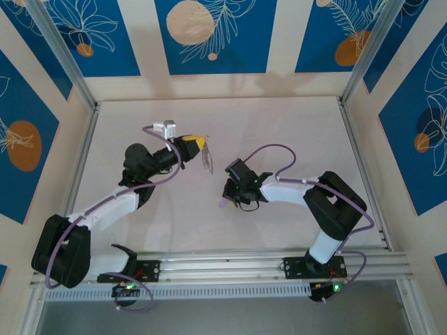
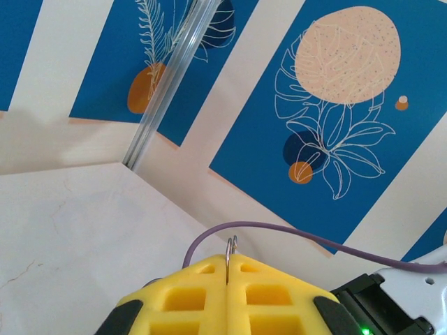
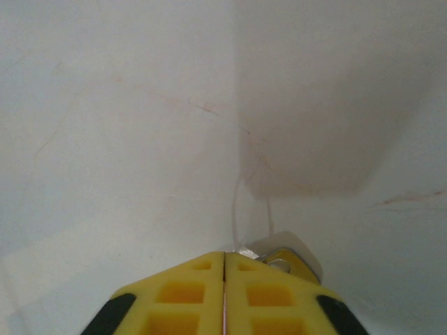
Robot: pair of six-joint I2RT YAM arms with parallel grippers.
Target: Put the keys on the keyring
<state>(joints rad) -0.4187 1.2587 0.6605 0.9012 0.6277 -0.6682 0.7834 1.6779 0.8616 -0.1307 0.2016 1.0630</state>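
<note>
The work surface is a pale table (image 1: pixel 279 125) enclosed by wall panels (image 1: pixel 216 35) printed with blue leaf patterns.

The left arm (image 1: pixel 105 206) extends from its base at the near edge towards the table centre. The right arm (image 1: pixel 328 202) bends inward from the opposite side, so the two wrists face each other across a short gap. A purple cable (image 2: pixel 293 234) runs along each arm.

The left gripper (image 1: pixel 198 143) is raised above the table. In the left wrist view its yellow fingers (image 2: pixel 188 293) are pressed together, with only a thin seam between them. The keyring (image 1: pixel 207 162) is pinched in that seam. In the top view the grey loop hangs down from the fingertips, clear of the table. In the left wrist view a short arc of it (image 2: pixel 230 246) stands up above the seam.

The right gripper (image 1: pixel 234 195) is low over the table, tips pointing down at the surface. In the right wrist view its jaws (image 3: pixel 224 255) are nearly closed.

The key (image 3: pixel 281 259) is just beside one fingertip, with its yellow head towards the table. Whether the pads have any part of it pinched cannot be determined.
</note>
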